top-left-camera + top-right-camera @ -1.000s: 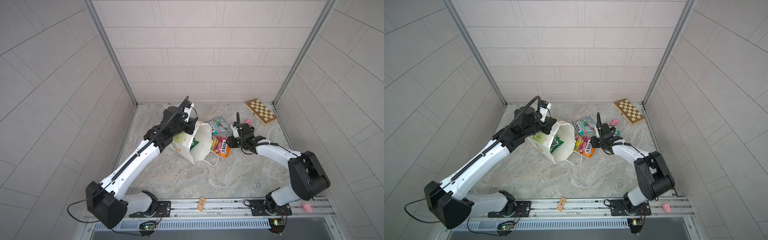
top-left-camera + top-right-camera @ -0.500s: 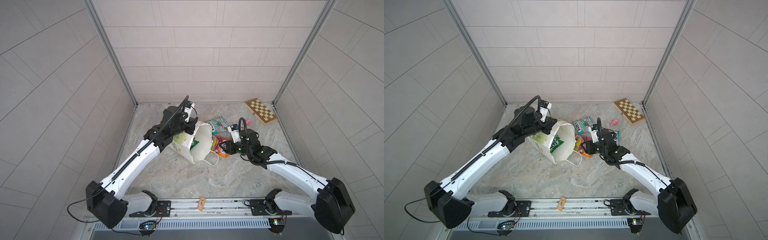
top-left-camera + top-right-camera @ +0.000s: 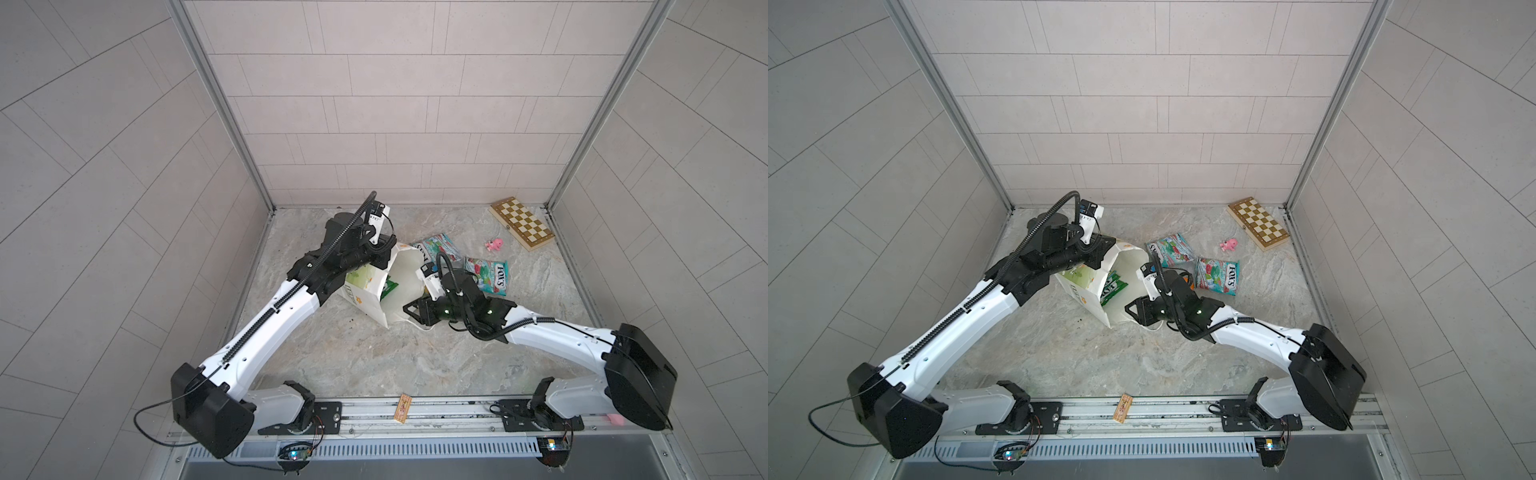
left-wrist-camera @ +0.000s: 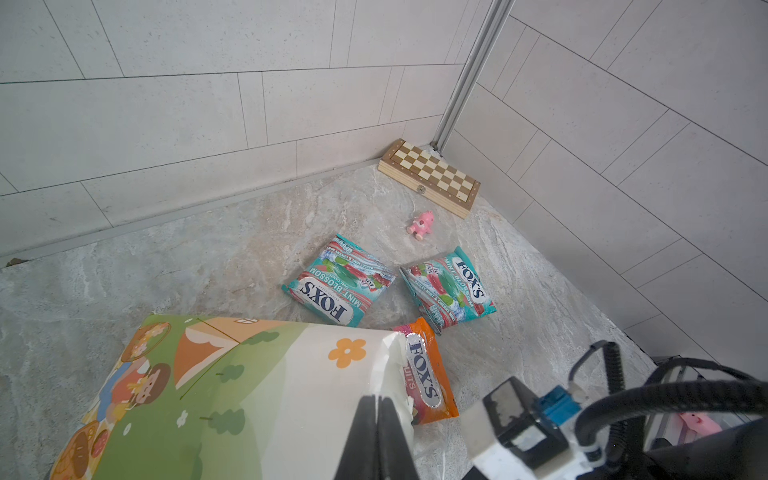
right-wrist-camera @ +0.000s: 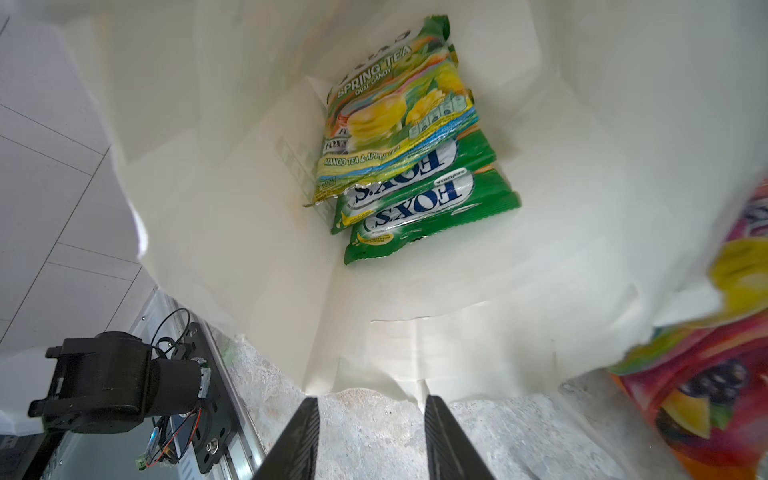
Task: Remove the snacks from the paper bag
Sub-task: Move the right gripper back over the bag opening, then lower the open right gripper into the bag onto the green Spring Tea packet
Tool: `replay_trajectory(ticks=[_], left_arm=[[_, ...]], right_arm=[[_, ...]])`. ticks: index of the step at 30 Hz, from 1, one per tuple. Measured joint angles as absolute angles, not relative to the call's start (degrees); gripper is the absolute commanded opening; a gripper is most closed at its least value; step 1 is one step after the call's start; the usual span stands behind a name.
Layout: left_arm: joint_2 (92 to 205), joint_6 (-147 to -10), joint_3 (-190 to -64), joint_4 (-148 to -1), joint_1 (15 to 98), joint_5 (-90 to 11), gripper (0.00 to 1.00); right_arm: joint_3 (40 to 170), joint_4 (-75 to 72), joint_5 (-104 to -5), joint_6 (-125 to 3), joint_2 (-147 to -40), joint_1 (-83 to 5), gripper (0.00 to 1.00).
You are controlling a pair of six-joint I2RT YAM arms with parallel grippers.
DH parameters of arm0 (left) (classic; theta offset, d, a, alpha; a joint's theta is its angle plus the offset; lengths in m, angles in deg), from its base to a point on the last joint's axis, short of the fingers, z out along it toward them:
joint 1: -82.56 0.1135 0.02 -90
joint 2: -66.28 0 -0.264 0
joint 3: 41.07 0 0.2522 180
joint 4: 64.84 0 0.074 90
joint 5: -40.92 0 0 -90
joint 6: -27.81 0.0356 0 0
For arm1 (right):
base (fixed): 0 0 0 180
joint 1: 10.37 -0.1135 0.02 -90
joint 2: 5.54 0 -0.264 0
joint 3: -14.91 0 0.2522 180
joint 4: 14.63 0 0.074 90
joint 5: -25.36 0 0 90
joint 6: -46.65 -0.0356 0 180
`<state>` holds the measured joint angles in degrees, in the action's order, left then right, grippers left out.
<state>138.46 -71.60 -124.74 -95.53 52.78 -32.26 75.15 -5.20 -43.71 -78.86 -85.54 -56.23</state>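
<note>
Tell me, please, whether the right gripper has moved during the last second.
Yes. In a top view the right gripper has drawn away from the checkered board, leftward and nearer, to the mouth of the paper bag.

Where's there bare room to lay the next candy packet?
Widest bare patch: between the paper bag and the front rail. Also along the back wall, left of the checkered board. Crowded beside the bag's mouth: teal packets, pink toy.
</note>
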Motion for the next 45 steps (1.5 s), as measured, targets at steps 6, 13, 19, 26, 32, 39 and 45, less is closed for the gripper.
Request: replay_trajectory(ticks=[6,13,19,26,32,39,45], left_arm=[[138.2,-71.6,-124.6,-95.0,52.8,-32.1,0.00],[137.9,-71.6,-124.5,-94.7,52.8,-31.9,0.00],[137.9,-71.6,-124.1,-94.3,52.8,-31.4,0.00],[137.9,-71.3,-124.1,-94.3,52.8,-30.4,0.00],[137.5,-71.1,-123.6,-93.9,52.8,-29.4,0.00],[137.2,-70.5,-123.4,-93.8,52.8,-28.5,0.00],[137.2,-70.2,-123.3,-93.8,52.8,-28.2,0.00]], right_arm=[[80.0,-7.0,-44.4,-80.9,-92.6,-57.6,0.38],[84.9,-9.3,-47.1,-84.7,-100.1,-58.0,0.36],[87.5,-13.4,-50.4,-90.2,-104.6,-58.2,0.36],[90.1,-18.6,-54.7,-97.2,-108.7,-58.3,0.36],[92.1,-19.5,-58.0,-102.0,-111.8,-58.3,0.36],[92.9,-20.6,-58.7,-104.3,-113.6,-58.3,0.36],[94.2,-20.9,-58.7,-105.3,-115.6,-58.2,0.37]])
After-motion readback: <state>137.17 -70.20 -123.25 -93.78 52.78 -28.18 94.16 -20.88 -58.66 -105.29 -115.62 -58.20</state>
